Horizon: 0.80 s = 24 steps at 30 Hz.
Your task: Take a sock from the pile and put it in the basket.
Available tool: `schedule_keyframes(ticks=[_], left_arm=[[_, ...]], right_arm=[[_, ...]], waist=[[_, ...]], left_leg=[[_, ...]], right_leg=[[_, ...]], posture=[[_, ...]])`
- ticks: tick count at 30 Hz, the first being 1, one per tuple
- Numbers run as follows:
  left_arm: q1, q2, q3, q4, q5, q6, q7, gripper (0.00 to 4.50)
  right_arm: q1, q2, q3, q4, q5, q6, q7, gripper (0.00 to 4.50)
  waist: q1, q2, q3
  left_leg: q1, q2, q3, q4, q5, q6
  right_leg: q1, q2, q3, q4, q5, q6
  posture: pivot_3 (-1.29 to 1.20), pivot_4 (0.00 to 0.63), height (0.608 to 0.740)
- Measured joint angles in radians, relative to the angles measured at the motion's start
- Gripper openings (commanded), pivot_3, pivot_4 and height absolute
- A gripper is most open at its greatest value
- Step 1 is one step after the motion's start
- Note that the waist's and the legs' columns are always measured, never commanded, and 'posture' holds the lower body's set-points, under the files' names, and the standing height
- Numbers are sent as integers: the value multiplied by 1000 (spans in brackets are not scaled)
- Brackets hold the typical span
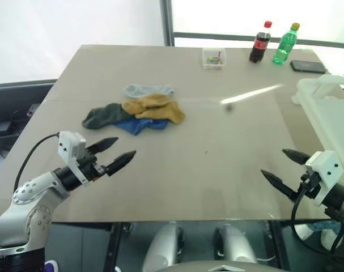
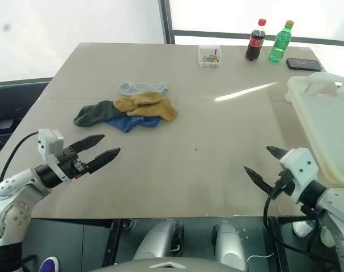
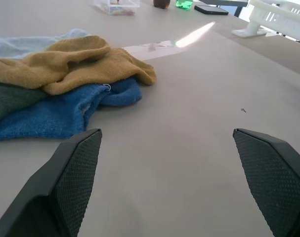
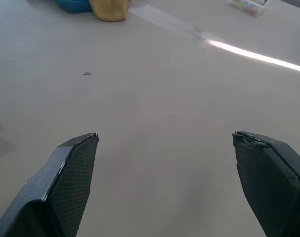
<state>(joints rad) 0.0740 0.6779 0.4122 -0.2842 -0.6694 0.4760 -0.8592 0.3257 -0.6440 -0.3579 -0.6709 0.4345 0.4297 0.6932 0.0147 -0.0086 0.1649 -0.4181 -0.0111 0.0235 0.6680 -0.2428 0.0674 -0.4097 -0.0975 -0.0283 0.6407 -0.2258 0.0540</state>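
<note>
The pile (image 1: pixel 139 110) lies left of the table's middle: a light grey sock at the back, a dark green one on the left, a blue one in front. The mustard-yellow sock (image 1: pixel 153 107) rests on top of them, seen close in the left wrist view (image 3: pixel 73 66). My left gripper (image 1: pixel 116 153) hovers open in front of the pile, pointing toward it, nothing between its fingers. My right gripper (image 1: pixel 285 166) hangs open and empty near the front right, beside the basket (image 1: pixel 330 122), a large white plastic one at the table's right edge.
A small clear box (image 1: pixel 213 58) with colourful bits stands at the back of the table. A cola bottle (image 1: pixel 260 42), a green bottle (image 1: pixel 285 43) and a black phone (image 1: pixel 308 66) sit at the back right. The beige table (image 1: pixel 217 164) reaches to its front edge between my arms.
</note>
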Motion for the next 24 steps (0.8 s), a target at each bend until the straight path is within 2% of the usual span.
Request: schedule_keyframes(ticks=[5,8,10,12,14,15,17,18,24], left_arm=[[-28,-6,-36,0,23,18,66,4486],[-83,-17,-56,-3,65,38,163,4486],[-177,9,-111,-1,147,93,260,4486],[-250,48,-169,22,206,129,291,4486],[-372,62,-234,95,266,143,306,4486],[-517,53,-309,194,340,126,325,4486],[-599,36,-350,269,393,105,346,4486],[-675,11,-396,374,447,94,364,4486],[-901,-154,-554,758,612,-57,383,4486]], right_arm=[[-26,15,40,0,1,-11,-3,4452],[-78,24,75,0,16,-20,1,4452],[-167,30,132,-2,28,-29,12,4452],[-227,35,175,-1,30,-37,20,4452],[-319,56,234,11,32,-39,22,4452],[-396,75,294,19,26,-45,22,4452],[-417,82,322,29,13,-49,19,4452],[-452,94,348,63,-2,-49,11,4452],[-508,129,389,89,-55,-50,-36,4452]], waist=[[0,0,0],[0,-1,0],[0,-2,1],[0,-2,1],[2,-3,2],[5,-4,2],[3,-5,2],[3,-5,3],[4,-7,4]], left_leg=[[0,0,0,0,0,0],[0,0,0,0,1,1],[0,0,0,1,1,2],[0,-1,0,0,1,2],[-1,-1,0,1,2,2],[0,-2,0,1,2,3],[0,-3,0,1,2,3],[-1,-4,0,1,3,2],[-12,-4,-2,3,5,-1]], right_leg=[[0,0,0,0,0,0],[0,1,0,0,0,0],[0,2,-1,1,0,0],[0,3,-3,1,0,0],[0,8,-5,1,0,0],[0,9,-5,1,1,1],[0,8,-4,1,3,5],[0,9,-4,1,3,5],[-6,10,-8,1,3,6]], posture=[[0,150,729],[0,150,729],[0,150,729],[0,150,729],[0,150,729],[0,150,729],[0,150,729],[0,150,729],[0,150,729]])
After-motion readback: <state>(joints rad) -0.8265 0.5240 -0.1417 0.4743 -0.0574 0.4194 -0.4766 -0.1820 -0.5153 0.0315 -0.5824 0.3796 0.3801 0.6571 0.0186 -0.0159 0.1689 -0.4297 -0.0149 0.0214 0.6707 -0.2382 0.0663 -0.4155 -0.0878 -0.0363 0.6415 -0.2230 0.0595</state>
